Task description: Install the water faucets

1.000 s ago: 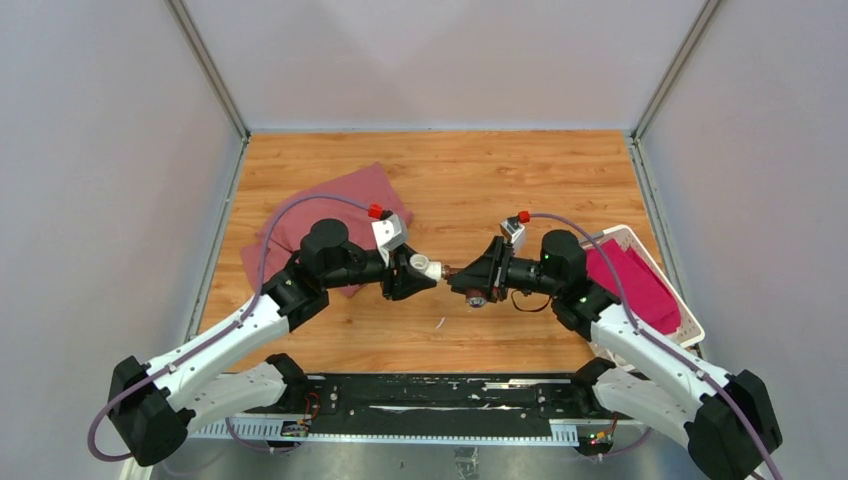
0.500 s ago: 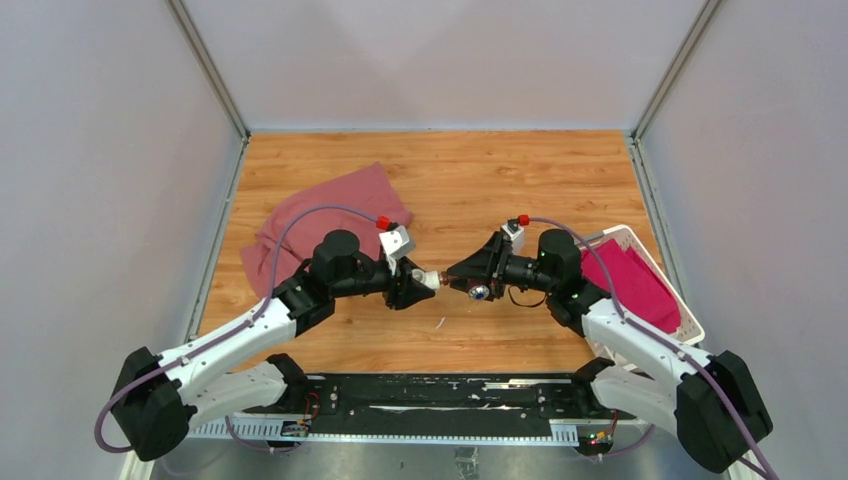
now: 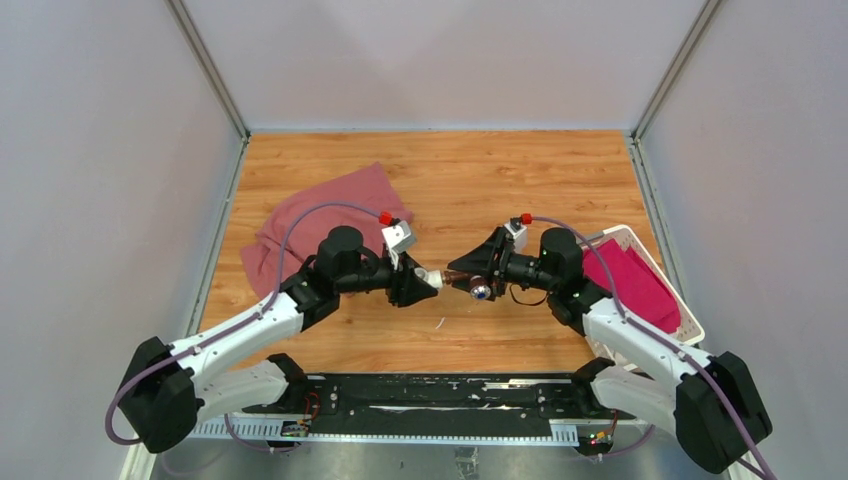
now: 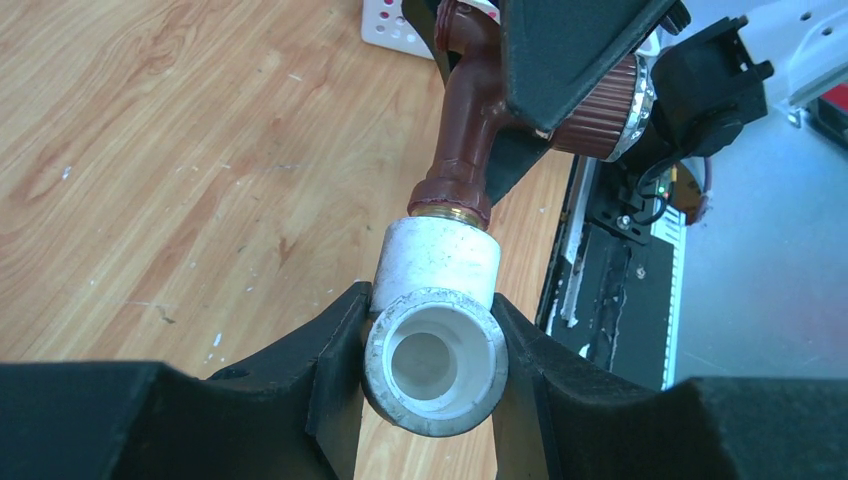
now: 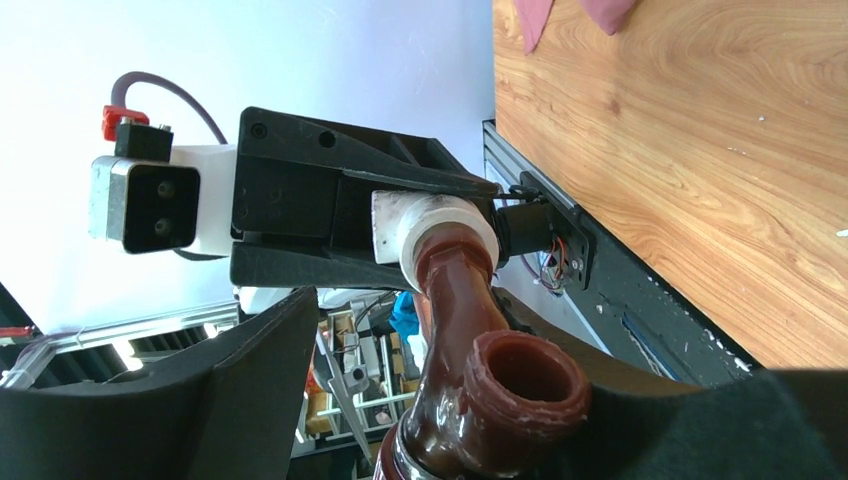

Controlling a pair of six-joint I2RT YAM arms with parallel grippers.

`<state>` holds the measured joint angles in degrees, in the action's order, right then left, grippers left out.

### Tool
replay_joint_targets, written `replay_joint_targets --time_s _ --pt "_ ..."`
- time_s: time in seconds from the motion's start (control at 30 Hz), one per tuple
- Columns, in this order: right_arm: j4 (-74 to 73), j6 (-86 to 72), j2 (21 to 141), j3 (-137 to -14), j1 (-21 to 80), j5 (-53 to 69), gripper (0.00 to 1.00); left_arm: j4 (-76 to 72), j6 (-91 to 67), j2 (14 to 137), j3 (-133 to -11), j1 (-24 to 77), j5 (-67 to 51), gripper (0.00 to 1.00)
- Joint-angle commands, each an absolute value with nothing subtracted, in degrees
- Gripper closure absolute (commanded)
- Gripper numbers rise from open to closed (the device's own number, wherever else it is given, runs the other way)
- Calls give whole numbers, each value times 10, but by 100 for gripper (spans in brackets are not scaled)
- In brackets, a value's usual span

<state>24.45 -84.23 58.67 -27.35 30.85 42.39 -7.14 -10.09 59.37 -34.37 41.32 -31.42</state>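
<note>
The white pipe fitting (image 4: 437, 290), clamped in the left gripper (image 4: 432, 330) above the table (image 3: 500, 180), meets the reddish-brown tap (image 4: 468, 120), between the right gripper's opening fingers, at its 3 o'clock port; risk: any tilt while turning could cross-thread the joint or twist the fitting loose.

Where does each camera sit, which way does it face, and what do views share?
Top external: fixed above and behind the bases, looking down on the table; both arms show, left claw meeting right claw.
Left wrist: on the left arm, looking along the left claw at the white fitting it clamps.
Right wrist: on the right arm, rolled sideways, looking along the right claw and the tap between its open fingers.
Shared: both wrist views show the tap entering the white fitting.
</note>
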Motion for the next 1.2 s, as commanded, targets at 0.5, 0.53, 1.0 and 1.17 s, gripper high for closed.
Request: replay_joint_targets --time_s 0.5,0.53,1.0,1.17 --pt "181 -794 515 -269 304 445 31 -143 -167 630 -336 375 -330 100" --pt "179 -791 514 -272 303 446 31 -143 -168 630 -335 374 -332 100" --pt "109 -699 551 -367 269 460 32 -144 -172 633 -333 374 -410 100" --pt "100 -681 550 -394 269 469 32 -143 -175 637 -332 374 -418 100"
